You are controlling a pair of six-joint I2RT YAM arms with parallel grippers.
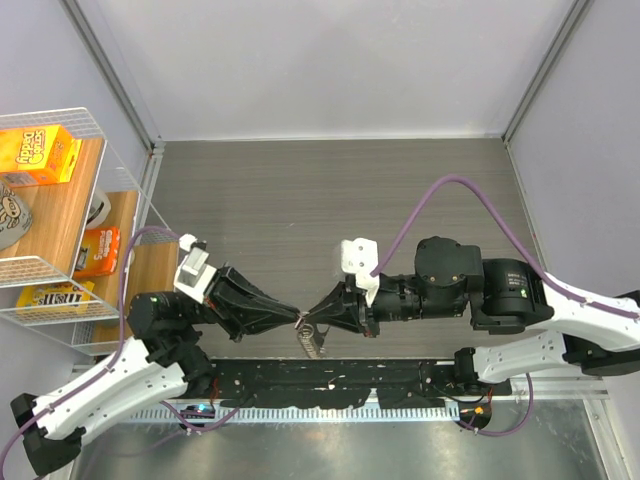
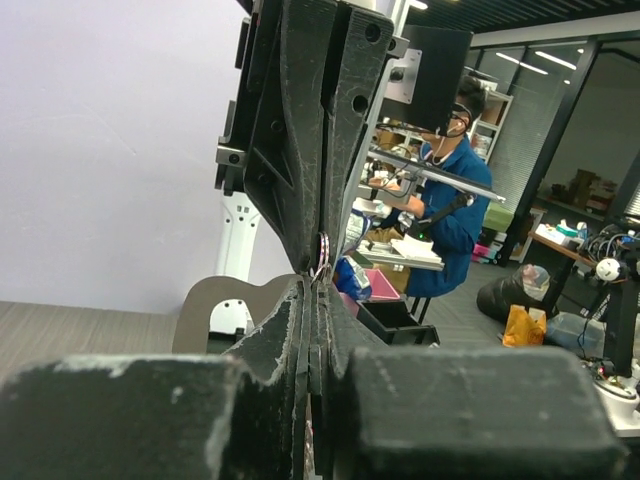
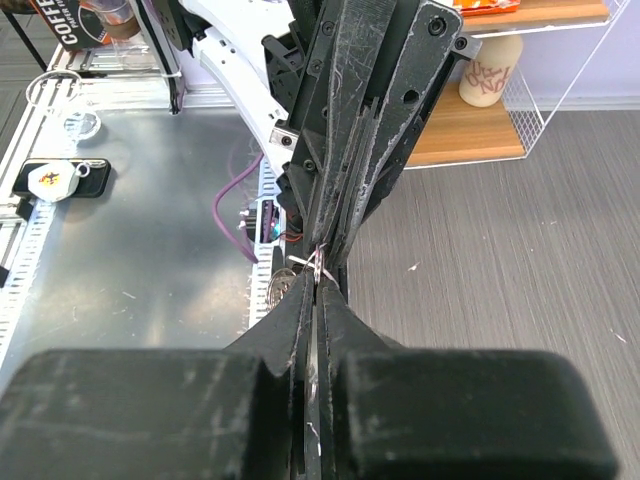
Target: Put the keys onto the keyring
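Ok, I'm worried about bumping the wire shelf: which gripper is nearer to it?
Left. The left gripper is mid-table, to the right of the wire shelf; the right gripper meets it tip to tip, on the side farther from the shelf.

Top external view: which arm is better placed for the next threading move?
Probably right. Left arm and right arm meet tip to tip, jaws shut; the metal piece dangles nearer the right tips, so left can simply hold.
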